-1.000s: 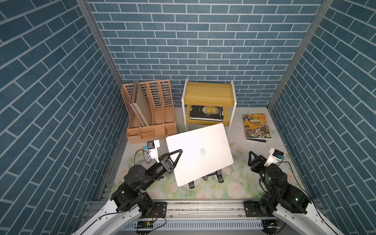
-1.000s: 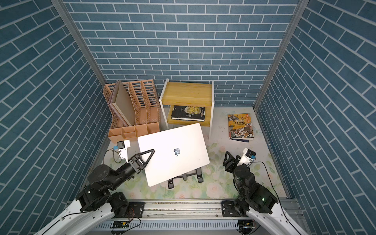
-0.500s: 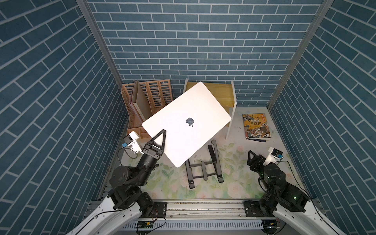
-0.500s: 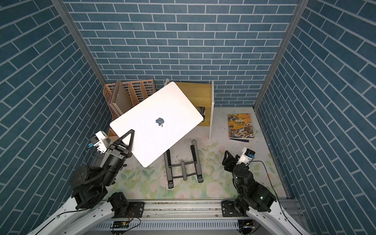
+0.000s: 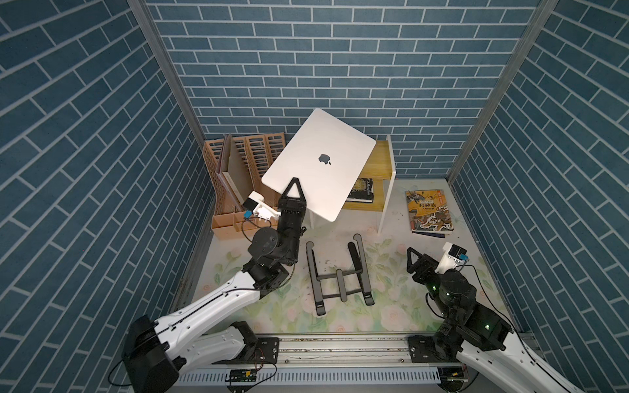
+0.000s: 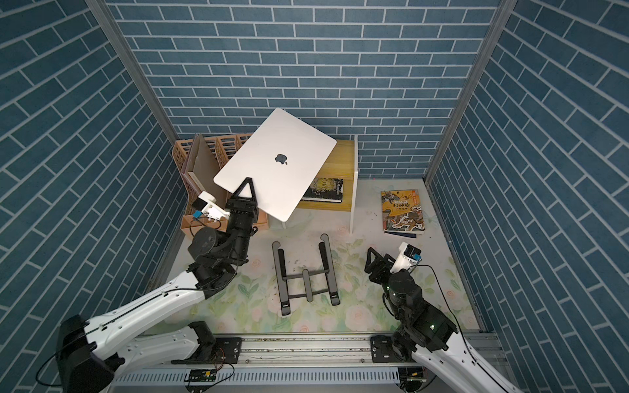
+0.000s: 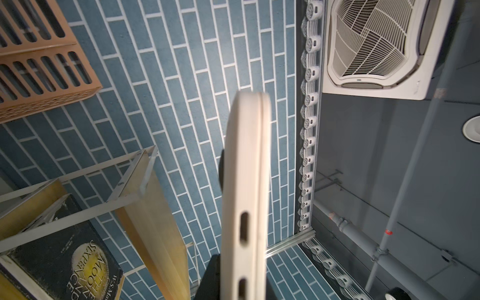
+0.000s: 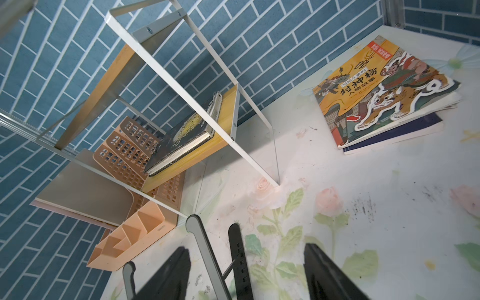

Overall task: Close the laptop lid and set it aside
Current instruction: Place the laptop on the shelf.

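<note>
**Laptop held high, lid shut, above the shelf**

Now the left tool point(image 5: 294, 186) pinches the near edge of the laptop point(image 5: 320, 166) and holds it in the air, tilted, over the tan file rack point(image 5: 245, 160) and the wooden shelf unit point(image 5: 381, 160). A second ago the machine was already held in the air over the black folding stand point(image 5: 337, 272); half a second ago it was lifted but lower and nearer the arm; now it is higher, farther back, and more steeply tipped, and the stand is bare on the counter point(image 5: 391, 306). The right tool point(image 5: 413, 260) hovers low over the floral counter, clear of everything, its fingers point(image 8: 330, 272) spread apart with nothing between them; it has widened slightly over the same second while the arm has kept its place.

Readable writing: the dark book point(image 7: 65, 259) on the lower shelf shows "THE MOON AND SIXPENCE" in the left wrist view. The colourful book point(image 8: 384, 88) on the counter's far right carries Chinese characters. The peach organiser tray point(image 8: 130, 239) bears small lettering too fine to read.

The laptop lid point(image 6: 279, 160) is closed flat against the base; its outer face is plain silver-white with a dark apple logo point(image 6: 281, 158). The left wrist view shows the closed seam and two port slots along the side edge.
</note>
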You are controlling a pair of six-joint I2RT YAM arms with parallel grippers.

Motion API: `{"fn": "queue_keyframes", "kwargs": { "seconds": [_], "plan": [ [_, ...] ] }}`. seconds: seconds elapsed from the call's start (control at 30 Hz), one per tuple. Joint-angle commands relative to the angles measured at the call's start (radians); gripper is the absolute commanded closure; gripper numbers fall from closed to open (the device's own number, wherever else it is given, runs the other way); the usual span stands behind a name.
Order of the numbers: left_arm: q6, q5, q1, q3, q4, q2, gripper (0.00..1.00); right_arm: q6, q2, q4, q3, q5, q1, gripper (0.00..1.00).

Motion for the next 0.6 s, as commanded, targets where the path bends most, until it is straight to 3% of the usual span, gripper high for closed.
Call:
{"fn": "queue_keyframes", "kwargs": {
  "seconds": [0.0, 0.23, 0.57],
  "plan": [
    [-0.053, -0.108, -0.032, 0.106, 0.298, 0.051, 1.0, 0.051, 0.007, 0.067, -0.019, -0.054, 0.003, 0.27],
    [-0.045, -0.404, -0.13, 0.204, 0.295, 0.22, 1.0, 0.096, 0.032, 0.079, -0.037, -0.093, 0.003, 0.26],
    [0.003, -0.451, -0.144, 0.373, 0.302, 0.437, 1.0, 0.132, 0.033, 0.068, -0.051, -0.109, 0.003, 0.26]
  ]
}}
